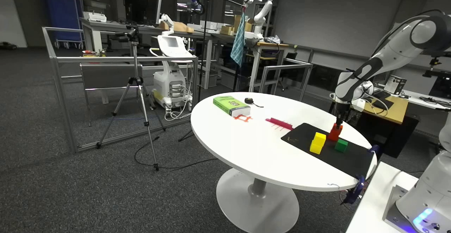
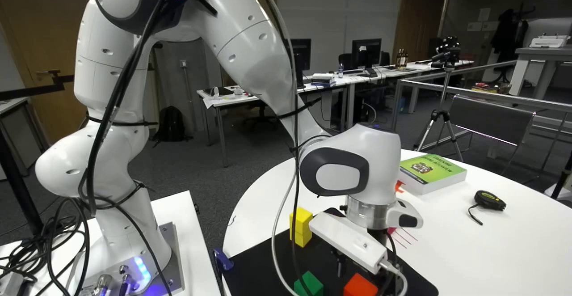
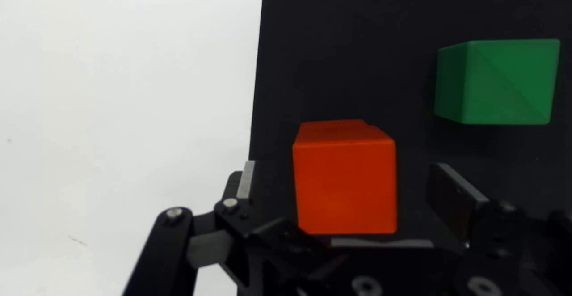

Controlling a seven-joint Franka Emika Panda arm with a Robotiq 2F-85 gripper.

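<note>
On the front of the green book, which lies on the white counter, we make out "CRACKING" and, on the line beneath, "INTERVIEW"; the word before the latter is too blurred for us to tell. In an exterior view we see print on a box and on the same book, both too small to read. The tape measure bears a yellowish marking that we cannot decipher.
</note>
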